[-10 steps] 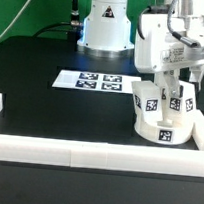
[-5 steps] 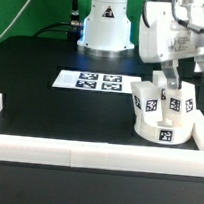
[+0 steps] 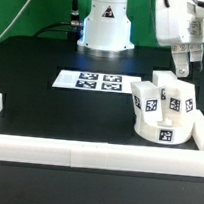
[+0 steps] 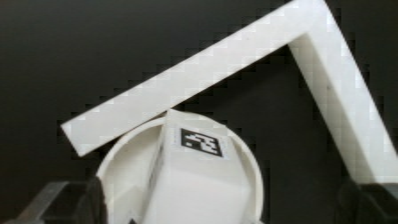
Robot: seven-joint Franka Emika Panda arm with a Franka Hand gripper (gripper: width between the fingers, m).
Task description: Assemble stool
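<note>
1. Stool (image 3: 162,113) stood upturned on the desk (image 3: 49,110), in the near right corner of the border rails (image 3: 85,154).
2. End effector (image 3: 183,69) hovered spread and empty above it.
3. Judged rigid, light, smooth plastic; best gripped across one leg (image 3: 145,98).

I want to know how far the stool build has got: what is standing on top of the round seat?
Three white legs with square tags stand upright on the seat. How they join the seat is hidden. The gripper hangs open above, holding nothing.
</note>
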